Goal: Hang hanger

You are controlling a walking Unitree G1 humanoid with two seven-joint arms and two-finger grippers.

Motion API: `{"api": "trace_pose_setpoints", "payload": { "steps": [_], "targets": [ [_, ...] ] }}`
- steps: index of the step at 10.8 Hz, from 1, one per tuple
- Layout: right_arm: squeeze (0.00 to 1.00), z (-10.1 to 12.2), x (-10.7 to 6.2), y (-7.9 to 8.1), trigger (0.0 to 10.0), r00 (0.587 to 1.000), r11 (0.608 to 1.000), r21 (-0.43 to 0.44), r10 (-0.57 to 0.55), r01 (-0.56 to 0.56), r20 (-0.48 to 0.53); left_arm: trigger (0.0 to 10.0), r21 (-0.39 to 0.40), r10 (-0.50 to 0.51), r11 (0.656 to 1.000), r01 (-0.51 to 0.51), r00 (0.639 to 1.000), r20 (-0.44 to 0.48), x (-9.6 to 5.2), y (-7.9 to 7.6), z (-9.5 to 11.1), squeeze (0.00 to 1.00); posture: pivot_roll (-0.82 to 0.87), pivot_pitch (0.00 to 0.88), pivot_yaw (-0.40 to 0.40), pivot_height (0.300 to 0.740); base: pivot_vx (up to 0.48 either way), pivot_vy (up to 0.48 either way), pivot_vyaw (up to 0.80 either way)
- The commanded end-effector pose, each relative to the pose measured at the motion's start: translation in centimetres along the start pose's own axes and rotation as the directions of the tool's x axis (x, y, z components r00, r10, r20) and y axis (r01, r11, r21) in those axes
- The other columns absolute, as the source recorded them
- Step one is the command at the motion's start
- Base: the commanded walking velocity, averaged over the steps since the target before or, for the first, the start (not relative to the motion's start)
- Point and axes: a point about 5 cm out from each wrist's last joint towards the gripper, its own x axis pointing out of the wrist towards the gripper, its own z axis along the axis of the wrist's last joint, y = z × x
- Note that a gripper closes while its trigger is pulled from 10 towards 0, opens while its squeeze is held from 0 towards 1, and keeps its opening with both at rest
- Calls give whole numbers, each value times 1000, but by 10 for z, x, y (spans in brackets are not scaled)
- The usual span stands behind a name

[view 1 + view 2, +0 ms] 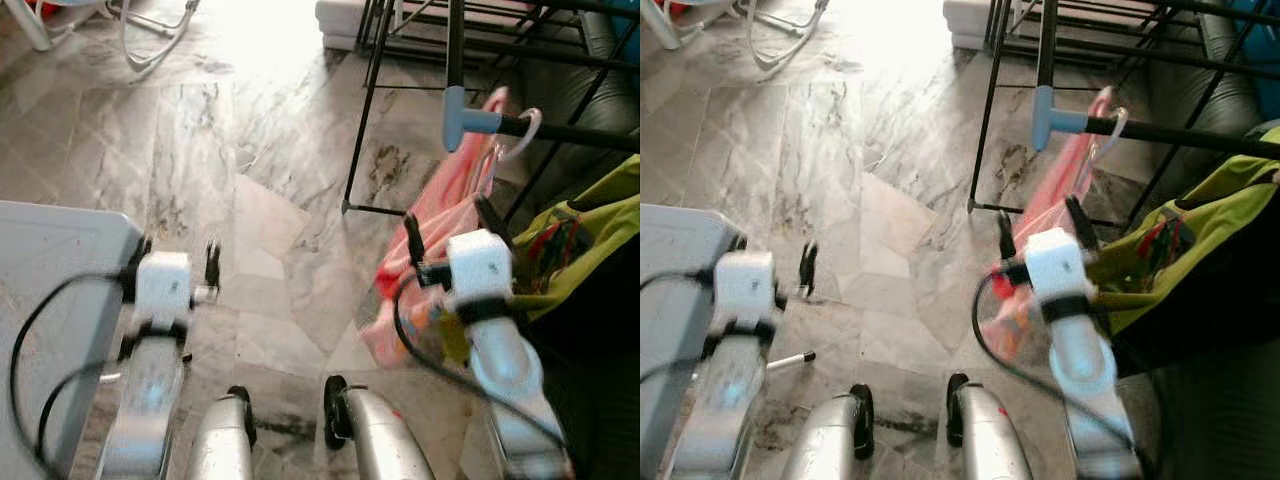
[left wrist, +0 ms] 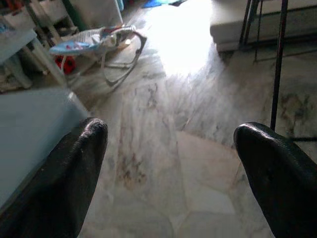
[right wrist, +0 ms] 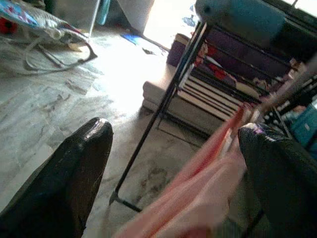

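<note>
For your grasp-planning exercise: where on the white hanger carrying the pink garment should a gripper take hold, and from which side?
Probably the white hanger neck just below its hook, from the robot's side: the hook sits over the black rail, and the pink garment covers the shoulders.

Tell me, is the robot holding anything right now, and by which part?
Nothing is held. The left gripper is open over bare floor. The right gripper is open too, with the pink garment on its hanger hanging from the rack bar beside it.

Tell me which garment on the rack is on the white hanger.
The pink garment, hooked over the black rail by the white hanger; the green one sits farther right.
</note>
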Motion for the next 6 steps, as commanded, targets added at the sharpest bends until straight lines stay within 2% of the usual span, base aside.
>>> {"api": "trace_pose_setpoints", "payload": {
  "steps": [1, 2, 3, 4, 5, 6],
  "targets": [
    [0, 1, -7, -5, 10000, 1000, 1000, 0, -22, 21, -14, 10000, 17, -33, 999, 33, 999, -7, -6, -2, -1, 0, -7, 348, -37, 740, 0, 0, 0],
    [0, -4, -22, -2, 10000, 999, 1000, 9, -21, 21, -43, 10000, 25, -60, 998, 61, 997, -40, -18, -1, -11, 0, -12, 339, -25, 740, 0, 0, 0],
    [0, -13, -34, 5, 10000, 996, 1000, 7, -3, 4, -89, 10000, 34, -82, 996, 85, 994, -74, -22, -1, -22, 0, -21, 335, -29, 740, 0, 0, 0],
    [0, -25, -38, 7, 10000, 989, 1000, 10, -21, 23, -146, 10000, 51, -75, 995, 81, 991, -109, -20, -3, -31, 0, -5, 367, -17, 740, 0, 0, 0],
    [0, -27, -35, 2, 10000, 987, 999, -9, -44, 43, -152, 10000, 61, -86, 994, 93, 991, -107, -15, -5, -26, 0, 12, 364, -5, 740, 0, 0, 0],
    [0, -20, -18, -12, 10000, 986, 993, -10, -116, 116, -117, 10000, 42, -67, 997, 70, 995, -70, -3, -3, -6, 0, 8, 335, 20, 740, 0, 0, 0]
  ]
}}
